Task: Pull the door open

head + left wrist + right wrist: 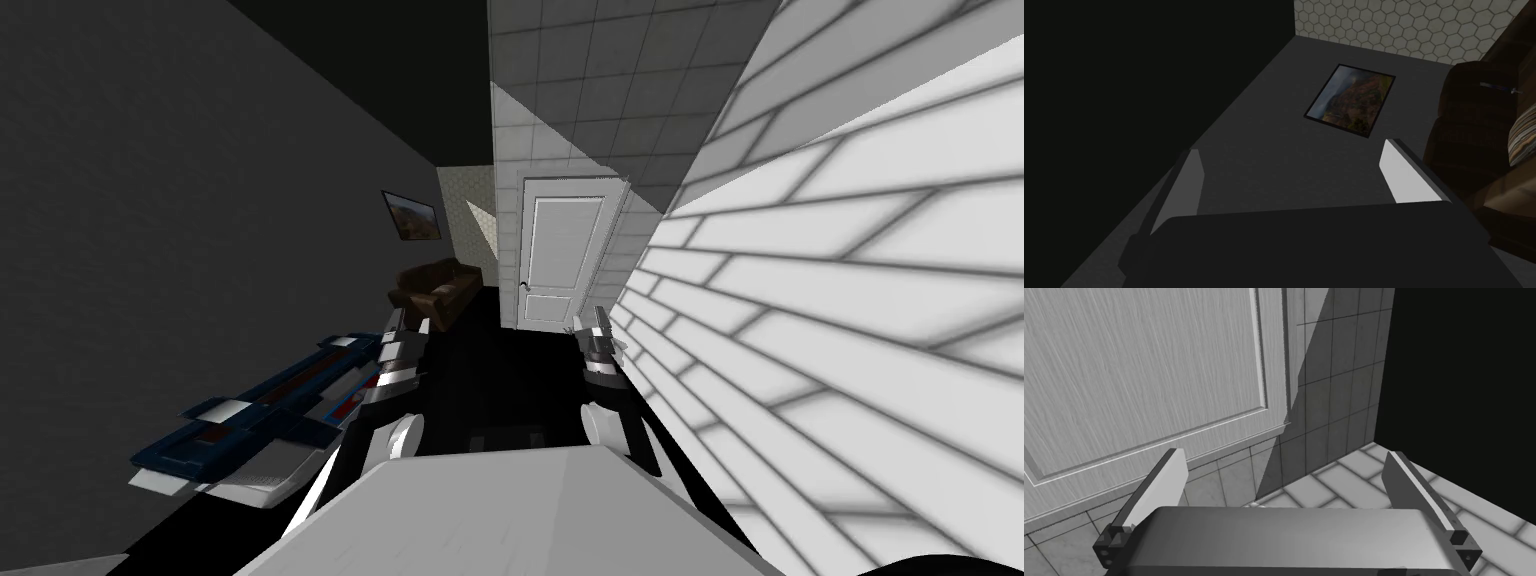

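A: Door, where?
B: White panelled door, streaky grain, straight ahead in a grey square-tiled wall. Small dark handle at its left edge.
A: Grippers?
B: Right gripper faces the lower panel, not touching, blades spread, empty. Left gripper also spread & empty, twd brown sofa & rectangular framed pic.

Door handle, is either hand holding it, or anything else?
Nothing is held. Both hands are open: the right hand faces the white door low down, away from its handle; the left hand is off to the left.
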Robot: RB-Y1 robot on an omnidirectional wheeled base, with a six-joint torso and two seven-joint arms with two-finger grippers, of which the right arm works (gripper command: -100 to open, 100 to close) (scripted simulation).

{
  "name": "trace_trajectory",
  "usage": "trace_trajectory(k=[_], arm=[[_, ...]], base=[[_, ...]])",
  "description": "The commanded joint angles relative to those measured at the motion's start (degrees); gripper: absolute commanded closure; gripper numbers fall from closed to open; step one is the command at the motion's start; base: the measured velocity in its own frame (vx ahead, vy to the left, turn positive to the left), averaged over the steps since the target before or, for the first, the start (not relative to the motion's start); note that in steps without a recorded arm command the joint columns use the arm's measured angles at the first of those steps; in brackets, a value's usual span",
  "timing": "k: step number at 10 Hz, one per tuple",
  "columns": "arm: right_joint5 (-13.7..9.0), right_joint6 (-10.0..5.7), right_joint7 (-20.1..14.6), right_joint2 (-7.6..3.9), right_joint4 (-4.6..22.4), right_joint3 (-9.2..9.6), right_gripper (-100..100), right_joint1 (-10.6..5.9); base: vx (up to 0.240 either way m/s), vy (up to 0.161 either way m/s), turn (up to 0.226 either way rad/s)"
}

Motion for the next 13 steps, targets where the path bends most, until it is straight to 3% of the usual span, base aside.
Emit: trace_trajectory(k=[1, 13], arm=[[-1.7, -0.90, -1.7, -0.59, 1.9, -0.04, -100, -0.17], [-13.2, -7.13, -13.7, -3.68, 14.9, -0.30, -100, -1.36]], base=[[0.124, -0.004, 0.178], [0.137, -0.003, 0.126]])
